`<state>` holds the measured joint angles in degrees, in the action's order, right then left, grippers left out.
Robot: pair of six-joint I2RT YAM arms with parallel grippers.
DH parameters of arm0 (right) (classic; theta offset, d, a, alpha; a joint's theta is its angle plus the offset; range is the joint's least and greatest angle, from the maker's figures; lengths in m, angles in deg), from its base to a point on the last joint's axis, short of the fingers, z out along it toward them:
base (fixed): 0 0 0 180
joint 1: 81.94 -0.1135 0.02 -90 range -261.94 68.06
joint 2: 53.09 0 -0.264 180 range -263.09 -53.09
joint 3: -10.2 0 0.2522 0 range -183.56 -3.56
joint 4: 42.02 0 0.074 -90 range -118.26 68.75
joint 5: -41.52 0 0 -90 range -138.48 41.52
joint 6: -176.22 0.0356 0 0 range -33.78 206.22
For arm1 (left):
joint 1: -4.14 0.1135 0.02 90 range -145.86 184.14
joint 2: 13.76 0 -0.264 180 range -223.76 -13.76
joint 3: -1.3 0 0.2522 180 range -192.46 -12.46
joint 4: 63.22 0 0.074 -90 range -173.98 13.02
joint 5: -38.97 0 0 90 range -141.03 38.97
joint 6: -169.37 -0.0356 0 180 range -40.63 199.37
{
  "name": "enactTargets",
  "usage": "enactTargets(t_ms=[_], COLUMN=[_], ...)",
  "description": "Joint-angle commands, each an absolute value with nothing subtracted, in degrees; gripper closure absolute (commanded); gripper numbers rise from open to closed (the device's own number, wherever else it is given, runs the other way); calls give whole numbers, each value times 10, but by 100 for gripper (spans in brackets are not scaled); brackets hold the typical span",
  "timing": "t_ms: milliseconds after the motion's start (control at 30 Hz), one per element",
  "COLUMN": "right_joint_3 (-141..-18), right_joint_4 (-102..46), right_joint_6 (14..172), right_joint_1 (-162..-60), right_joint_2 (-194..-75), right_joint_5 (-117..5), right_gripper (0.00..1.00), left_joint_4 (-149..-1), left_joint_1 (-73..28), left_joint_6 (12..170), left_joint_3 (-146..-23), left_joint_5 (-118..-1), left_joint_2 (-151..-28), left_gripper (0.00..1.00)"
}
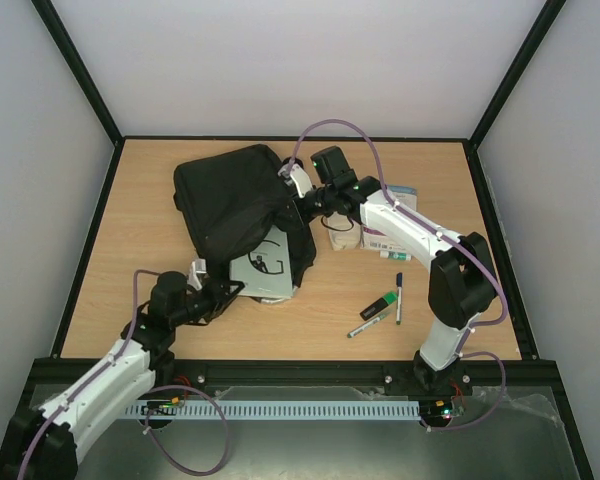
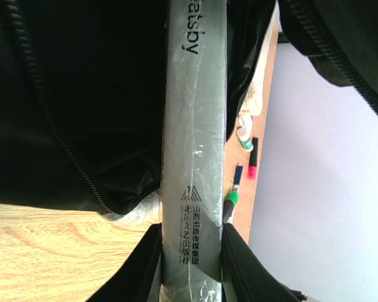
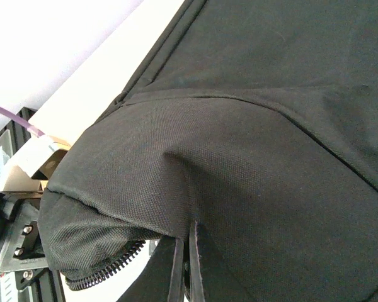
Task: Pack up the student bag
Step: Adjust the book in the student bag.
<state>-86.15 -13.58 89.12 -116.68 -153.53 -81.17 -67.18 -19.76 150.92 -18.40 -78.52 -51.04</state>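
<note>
**Left gripper** (image 2: pixel 192 267): closed on a grey book (image 2: pixel 194 126), one jaw on either side of the printed end of the spine. The book runs away from the jaws into the dark mouth of the student bag (image 2: pixel 75 94), with its far end between the zip lips. Gripping at the tail end appears intended to leave the leading length free to slide in.

**Right gripper** (image 3: pixel 189 267): pinched shut on a fold of the bag's black fabric beside the zip. Judged purpose is to lift the upper lip and hold the mouth open for the other arm.

**Bag:** lies on the bench (image 1: pixel 140 230), left of centre, between the two arms.

**Unpacked items:** pens (image 1: pixel 380 308) and a small box (image 1: pixel 380 240) lie to the right of the bag. Task judged to be at an early stage.
</note>
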Motion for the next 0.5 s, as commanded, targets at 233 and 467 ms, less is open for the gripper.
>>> enactTargets(t_ms=[233,467], right_joint_3=[-856,-852], right_joint_4=[-150,-151], right_joint_6=[910,919], right_joint_1=[-1168,-1169], right_joint_2=[-1499,-1504], right_joint_5=[-832,-846], right_gripper=[99,99], left_joint_4=[-439,-386], left_joint_1=[-172,-144], left_joint_6=[1596,1550], left_joint_3=[-93,-136], left_joint_5=[-656,-661], left_joint_2=[-407,-479], left_gripper=[98,98])
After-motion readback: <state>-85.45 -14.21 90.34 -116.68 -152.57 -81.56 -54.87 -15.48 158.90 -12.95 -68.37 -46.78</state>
